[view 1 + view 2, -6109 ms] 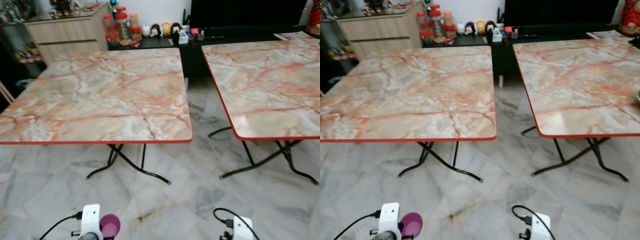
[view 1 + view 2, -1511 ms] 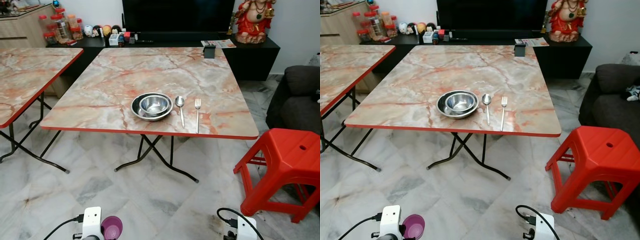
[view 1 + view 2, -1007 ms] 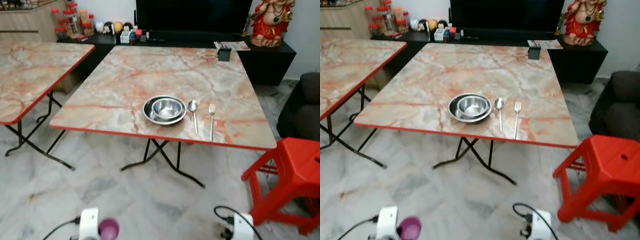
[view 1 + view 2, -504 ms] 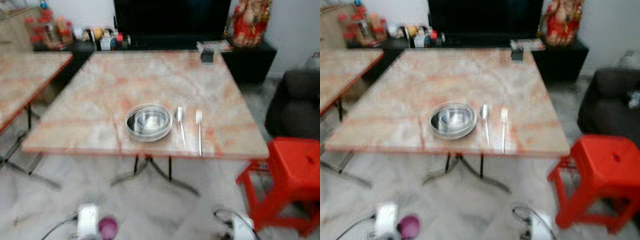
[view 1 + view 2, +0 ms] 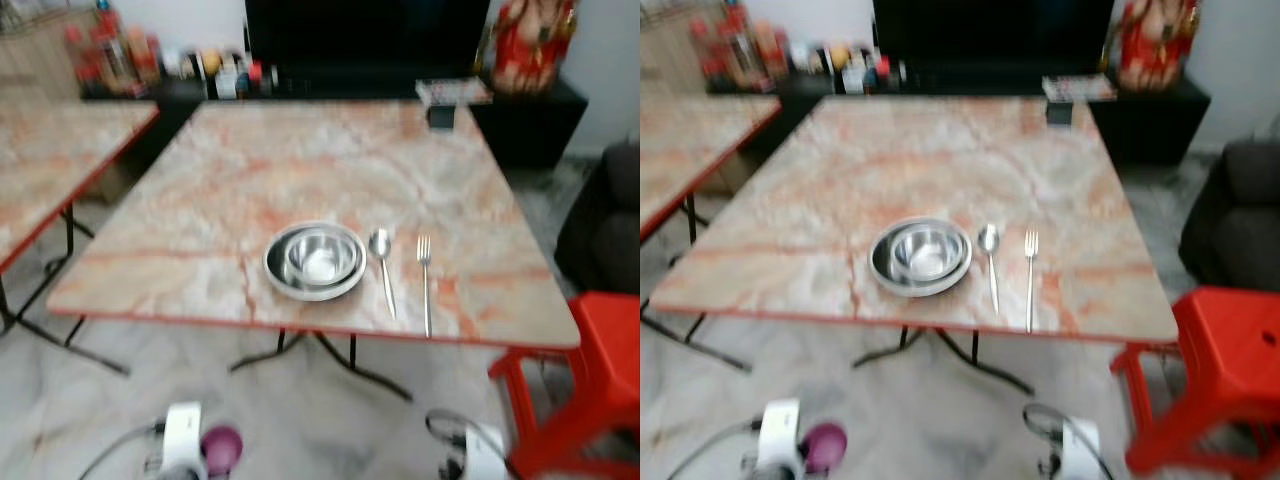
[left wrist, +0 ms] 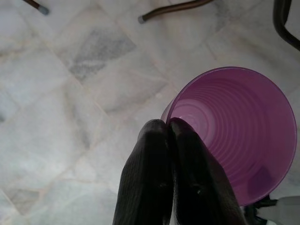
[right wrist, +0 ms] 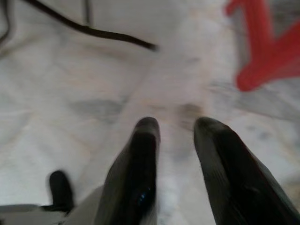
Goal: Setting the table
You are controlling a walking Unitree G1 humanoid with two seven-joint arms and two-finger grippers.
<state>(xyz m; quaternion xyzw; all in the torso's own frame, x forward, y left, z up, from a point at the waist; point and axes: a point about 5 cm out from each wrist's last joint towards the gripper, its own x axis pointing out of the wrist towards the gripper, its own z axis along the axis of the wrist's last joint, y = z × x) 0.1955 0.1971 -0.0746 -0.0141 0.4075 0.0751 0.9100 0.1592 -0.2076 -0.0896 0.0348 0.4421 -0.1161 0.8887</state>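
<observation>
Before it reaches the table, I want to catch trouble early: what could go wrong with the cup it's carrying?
1. The left gripper pinches only the rim of the purple cup, so the cup may slip or tilt while walking.
2. The bowl, spoon and fork lie near the table's front edge; a low reach could knock them.
3. The red stool stands close on the right, near the open right gripper, and might be bumped.

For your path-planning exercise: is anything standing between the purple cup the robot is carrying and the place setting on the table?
Nothing visible: bare floor lies between the purple cup in the left gripper and the table. The red stool stands off to the right.
</observation>
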